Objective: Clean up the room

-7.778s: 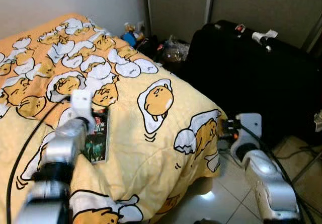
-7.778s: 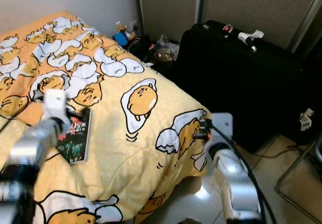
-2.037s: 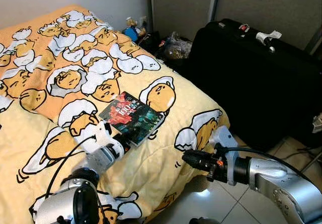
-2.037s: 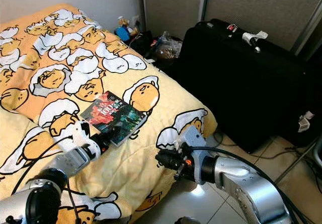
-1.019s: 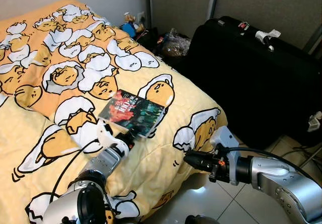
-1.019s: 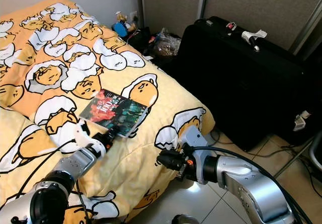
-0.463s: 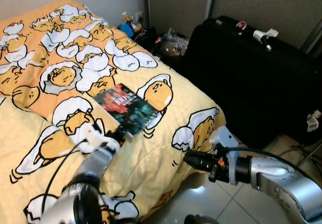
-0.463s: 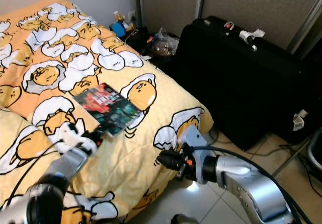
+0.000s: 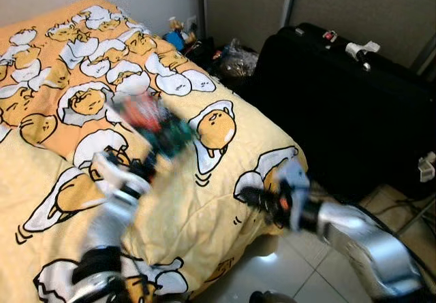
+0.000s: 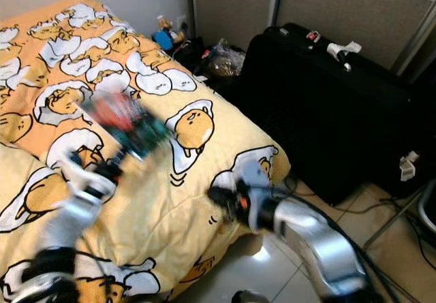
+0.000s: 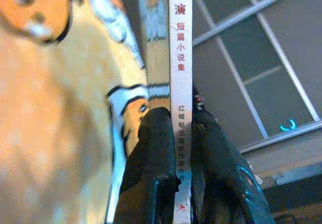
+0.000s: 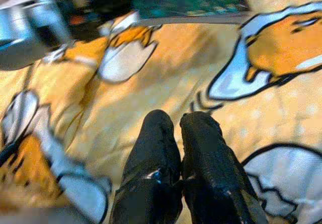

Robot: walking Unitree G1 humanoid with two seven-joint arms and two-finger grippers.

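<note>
A book point(image 9: 151, 122) with a red and green cover hangs tilted above the yellow egg-print quilt point(image 9: 204, 208), blurred by motion. My left gripper point(image 9: 151, 161) is shut on its lower edge. In the left wrist view the book's white spine point(image 11: 180, 83) with Chinese print runs up between the two black fingers point(image 11: 151, 173). My right gripper point(image 9: 248, 195) reaches over the quilt's near corner. Its two black fingers point(image 12: 156, 153) lie pressed together in the right wrist view, with nothing between them.
A large black suitcase point(image 9: 340, 99) stands right of the bed, with a white tag point(image 9: 361, 47) on top. Toys and bags point(image 9: 204, 51) are piled in the far corner by the wall. Pale tiled floor point(image 9: 293, 269) lies beyond the bed's corner.
My left gripper has lifted the book off the quilt. My right arm has moved left, onto the quilt's corner.
</note>
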